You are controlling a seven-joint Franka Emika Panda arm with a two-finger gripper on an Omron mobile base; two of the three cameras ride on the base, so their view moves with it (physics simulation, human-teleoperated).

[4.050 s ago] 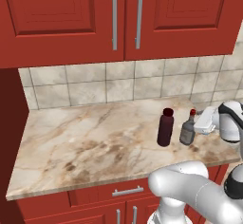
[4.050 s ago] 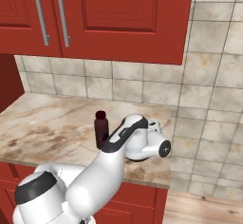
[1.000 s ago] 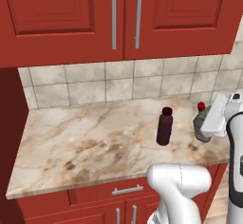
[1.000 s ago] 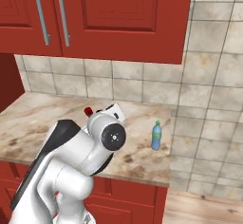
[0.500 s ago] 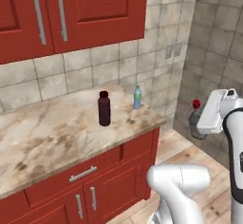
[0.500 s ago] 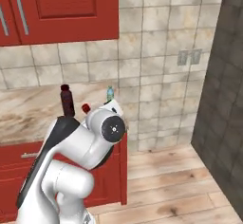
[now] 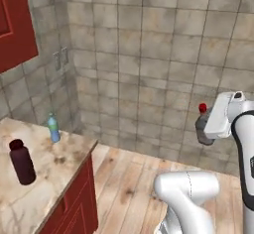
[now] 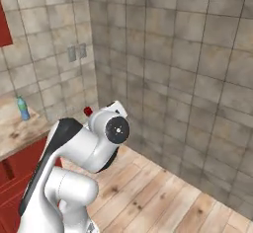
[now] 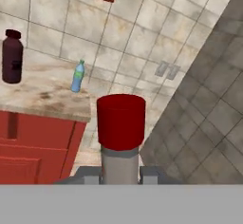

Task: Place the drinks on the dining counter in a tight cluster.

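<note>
My gripper [image 7: 207,128] is shut on the grey glass bottle [image 7: 202,129] with the red cap [image 9: 120,120], held upright in the air over the wooden floor, away from any counter. In the hand view the gripper [image 9: 121,173] clasps the bottle's grey body from both sides. The dark maroon bottle [image 7: 22,161] and the slim blue water bottle [image 7: 53,128] stand on the marbled counter [image 7: 47,178] at the left, near its end. Both also appear in the hand view: maroon bottle [image 9: 12,57], water bottle [image 9: 78,77]. The dining counter is out of view.
Grey tiled walls [image 7: 163,54] meet in a corner ahead. A plank floor [image 7: 124,183] lies open below the held bottle. Red cabinets [image 9: 33,142] stand under the marbled counter, a red upper cabinet [image 7: 15,20] hangs at the far left, and a wall outlet [image 8: 76,53] sits beside it.
The whole picture has swung: the base turned right, sliding the counter and its two bottles to the left edge. The grey bottle stays shut in my gripper throughout.
</note>
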